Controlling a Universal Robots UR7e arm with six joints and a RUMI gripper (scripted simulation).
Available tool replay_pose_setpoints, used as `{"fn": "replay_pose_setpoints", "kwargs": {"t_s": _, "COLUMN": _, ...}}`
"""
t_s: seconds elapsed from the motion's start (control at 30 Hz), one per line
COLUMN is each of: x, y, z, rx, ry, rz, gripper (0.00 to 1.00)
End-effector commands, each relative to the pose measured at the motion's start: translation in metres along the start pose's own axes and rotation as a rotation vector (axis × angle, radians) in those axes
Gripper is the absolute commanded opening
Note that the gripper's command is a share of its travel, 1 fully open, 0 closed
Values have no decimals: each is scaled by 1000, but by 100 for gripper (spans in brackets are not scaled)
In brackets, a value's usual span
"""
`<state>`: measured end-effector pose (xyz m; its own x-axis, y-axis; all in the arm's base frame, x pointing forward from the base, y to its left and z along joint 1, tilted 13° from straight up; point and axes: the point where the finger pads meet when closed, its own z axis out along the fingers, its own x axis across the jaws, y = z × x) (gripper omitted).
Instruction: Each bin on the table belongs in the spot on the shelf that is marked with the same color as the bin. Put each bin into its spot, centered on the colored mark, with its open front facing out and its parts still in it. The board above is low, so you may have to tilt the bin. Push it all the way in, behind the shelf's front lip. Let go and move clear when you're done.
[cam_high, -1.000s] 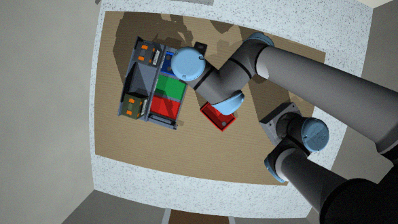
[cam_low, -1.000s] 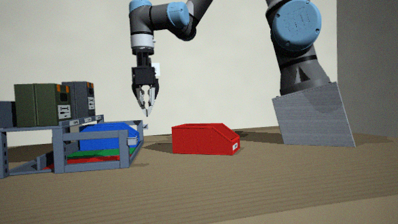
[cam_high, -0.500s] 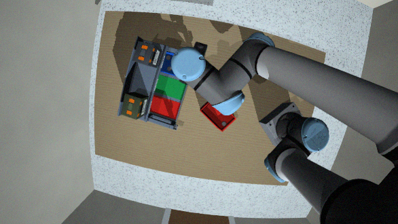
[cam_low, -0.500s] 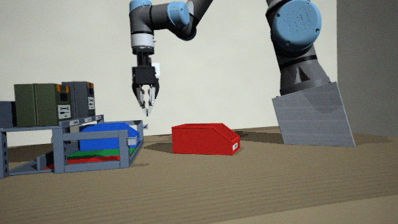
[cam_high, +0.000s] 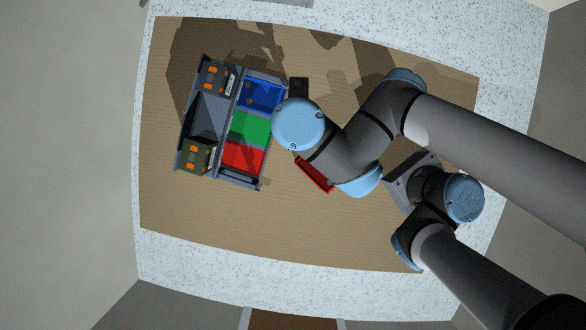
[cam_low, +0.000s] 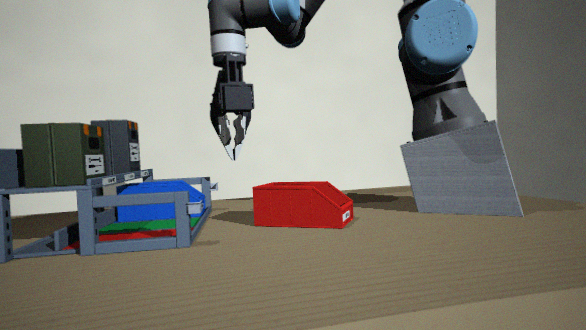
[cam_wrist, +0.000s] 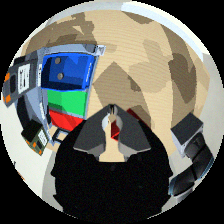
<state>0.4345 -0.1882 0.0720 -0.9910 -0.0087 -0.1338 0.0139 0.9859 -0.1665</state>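
Note:
The blue bin sits in the shelf's far end bay, open front outward, with two round parts showing in it; the mark under it is hidden. The green mark and red mark are bare. The red bin stands upright on the table, partly hidden by the arm from above; a part shows at its edge. My gripper is shut and empty, pointing down, above and between shelf and red bin.
The grey shelf has a front lip and low side rails. A green-grey box and a dark grey box stand on its upper board. The robot's metal base block is at the right.

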Motion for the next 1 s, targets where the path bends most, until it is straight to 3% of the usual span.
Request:
{"fn": "replay_pose_setpoints", "kwargs": {"t_s": 0.0, "x": 33, "y": 39, "z": -22, "rx": -1, "ry": -8, "rz": -236, "gripper": 0}}
{"fn": "replay_pose_setpoints", "kwargs": {"t_s": 0.13, "x": 61, "y": 69, "z": -30, "rx": 0, "ry": -8, "rz": -430, "gripper": 0}}
{"fn": "replay_pose_setpoints", "kwargs": {"t_s": 0.2, "x": 61, "y": 69, "z": -30, "rx": 0, "ry": -8, "rz": -430, "gripper": 0}}
{"fn": "replay_pose_setpoints", "kwargs": {"t_s": 0.5, "x": 112, "y": 119, "z": -31, "rx": 1, "ry": -8, "rz": -756, "gripper": 0}}
{"fn": "replay_pose_setpoints", "kwargs": {"t_s": 0.97, "x": 123, "y": 130, "z": -30, "rx": 2, "ry": -8, "rz": -832, "gripper": 0}}
